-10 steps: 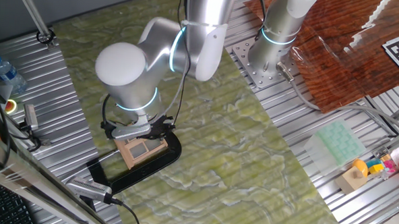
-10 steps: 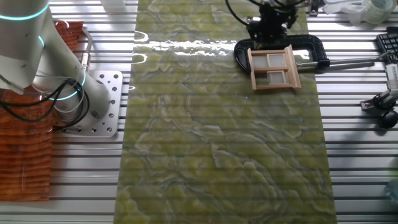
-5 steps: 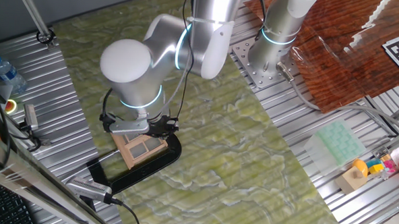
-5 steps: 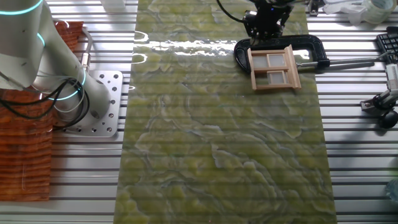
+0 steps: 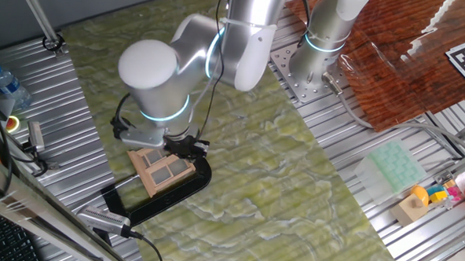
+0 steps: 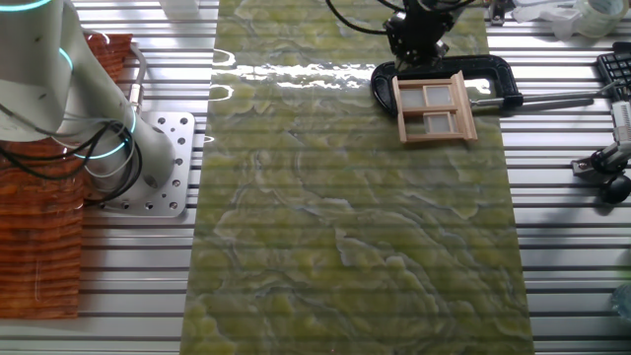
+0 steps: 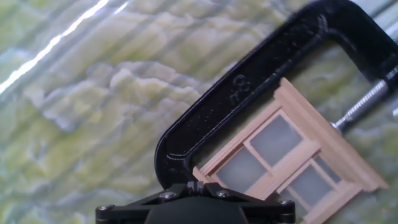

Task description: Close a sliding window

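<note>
Fingers closed at bottom edge in hand view, arm covers them in both fixed views; small light-wood sliding window frame cut off at bottom edge.

A: What d'you see from this side?
B: Sliding window near the far edge of the green mat, light-wood frame w/ three grey panes, two above and one below, tilted a bit.
A: And the black thing?
B: Black clamp curving behind its top, screw rod sticking out to the right.
A: Gripper?
B: Gripper is dark, at the top edge, just over the clamp's left end. Jaws are shut.
A: Rest of the tabletop?
B: Ribbed metal; arm base bolted on at left.
</note>
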